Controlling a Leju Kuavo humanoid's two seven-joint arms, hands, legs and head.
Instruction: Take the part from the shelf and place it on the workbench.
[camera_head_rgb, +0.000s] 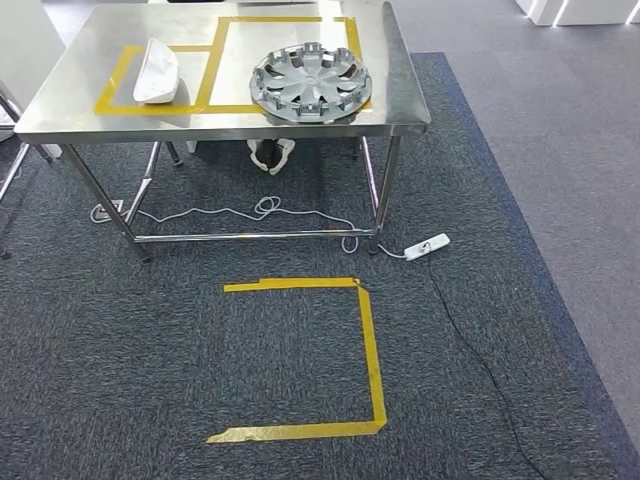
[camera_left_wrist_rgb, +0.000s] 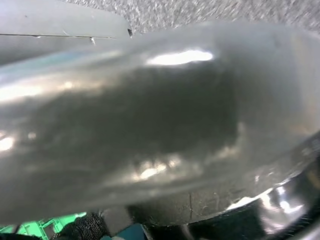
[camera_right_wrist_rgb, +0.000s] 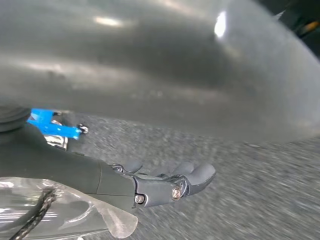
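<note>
From the head view I look down on a steel workbench (camera_head_rgb: 75, 95) standing at the far side of a dark grey carpet (camera_head_rgb: 151, 340). A silver hubcap (camera_head_rgb: 311, 82) lies flat on the right part of the bench top, inside a large rectangle of yellow tape (camera_head_rgb: 215, 60), with its near edge over the tape line close to the bench's front edge. To the left, well apart from it, a white curved part (camera_head_rgb: 156, 72) rests inside a smaller yellow tape outline (camera_head_rgb: 113, 88). I cannot tell which of the two is the part named in the task.

Under the bench a white cable (camera_head_rgb: 226, 212) snakes across the carpet to a white power strip (camera_head_rgb: 427, 246) near the right front leg, and a black cord (camera_head_rgb: 483, 370) runs from the strip toward the near right. A small white object (camera_head_rgb: 272, 155) sits beneath the bench, below the hubcap. On the carpet nearer to me, yellow floor tape (camera_head_rgb: 370, 350) marks three sides of a square.

In the right wrist view I see the right hand (camera_right_wrist_rgb: 166, 182) over the carpet, its dark fingers (camera_right_wrist_rgb: 198, 175) slightly bent and close together, holding nothing. A blurred grey surface lies beyond it. The left wrist view is a close, blurred grey sheen, and I cannot tell how the left hand stands.
</note>
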